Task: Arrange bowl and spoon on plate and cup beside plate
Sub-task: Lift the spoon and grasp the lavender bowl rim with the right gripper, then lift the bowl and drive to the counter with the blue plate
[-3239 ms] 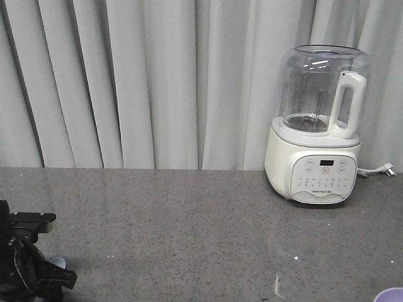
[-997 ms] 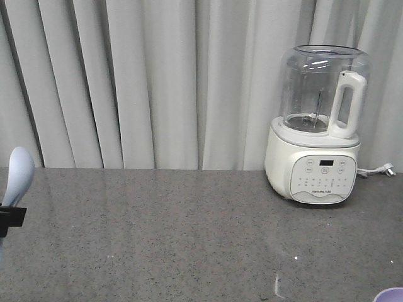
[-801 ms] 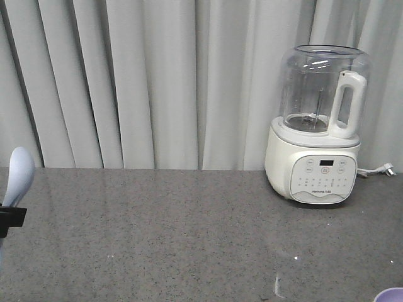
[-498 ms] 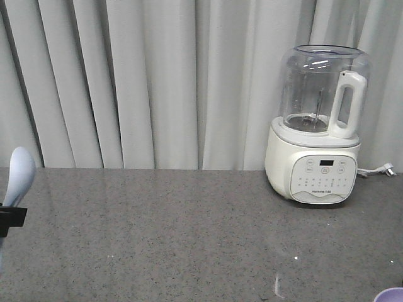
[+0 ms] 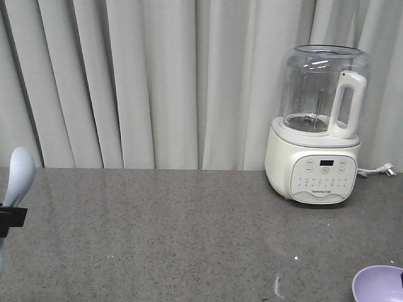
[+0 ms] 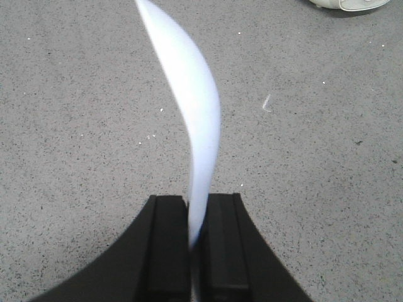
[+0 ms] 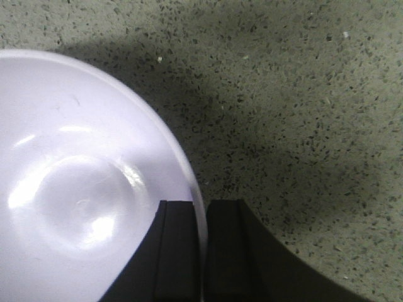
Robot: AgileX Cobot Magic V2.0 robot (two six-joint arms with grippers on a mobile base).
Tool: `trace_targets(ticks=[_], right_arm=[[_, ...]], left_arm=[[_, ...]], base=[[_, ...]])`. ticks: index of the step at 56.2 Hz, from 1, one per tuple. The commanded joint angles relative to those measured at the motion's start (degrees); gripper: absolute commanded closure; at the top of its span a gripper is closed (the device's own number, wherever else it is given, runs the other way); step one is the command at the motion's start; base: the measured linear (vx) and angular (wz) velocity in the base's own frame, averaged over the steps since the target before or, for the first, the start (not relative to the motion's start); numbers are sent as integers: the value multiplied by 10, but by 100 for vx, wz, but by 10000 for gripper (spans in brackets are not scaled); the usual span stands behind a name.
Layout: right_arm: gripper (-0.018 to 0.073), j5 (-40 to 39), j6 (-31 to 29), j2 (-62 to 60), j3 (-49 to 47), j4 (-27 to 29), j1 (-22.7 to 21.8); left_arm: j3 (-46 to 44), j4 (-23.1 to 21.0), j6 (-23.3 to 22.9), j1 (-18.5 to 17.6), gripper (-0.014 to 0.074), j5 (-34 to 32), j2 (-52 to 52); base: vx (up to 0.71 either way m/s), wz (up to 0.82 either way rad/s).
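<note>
Early going — the left gripper [image 6: 198, 211] pinches the spoon [image 6: 196, 119] upright, the right gripper [image 7: 203, 217] clamps the bowl [image 7: 82, 189] by its rim, neither yet set down — plate and cup unseen.

Smooth plastic bowl [image 7: 75, 189] (speckled stone counter [image 5: 189, 239])

Grey speckled desk [image 5: 189, 239] w/ pale pleated curtain [image 5: 157, 82] behind. At the far L edge of frame, the spoon [image 5: 18, 175] stands nearly upright, scoop end up, handle crossed by a black bit of the left claw [image 5: 10, 219]; the rest of the claw is cut off by the frame. Bottom R corner: lavender bowl [image 5: 378, 284], open side up, partly out of frame. Back R: white blender [image 5: 318, 126] w/ clear jug, handle facing R, on the desk by the curtain; its cord & plug [image 5: 378, 170] lie just beside it.
</note>
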Motion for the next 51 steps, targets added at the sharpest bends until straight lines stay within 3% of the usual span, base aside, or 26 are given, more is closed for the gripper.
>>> trace_targets(ticks=[1,20,40,51], right_arm=[[571,-16,-8,-37,-14,-6,-3],[571,-23,-25,-152,-16,63,-3],[569,-30,-185,-353,-16,276,-3],[568,-4,-219,-426,-16,329,0]], left_arm=[[-16,-19,0,-3,603,-33,-13],[-16,-19,0,-3,603,-35,-13],[-12,-17,1,-3,603,-35,-17],[-12,-18,1,-3,601,-36,-48]], base=[[0,0],[0,0],[0,0],[0,0]])
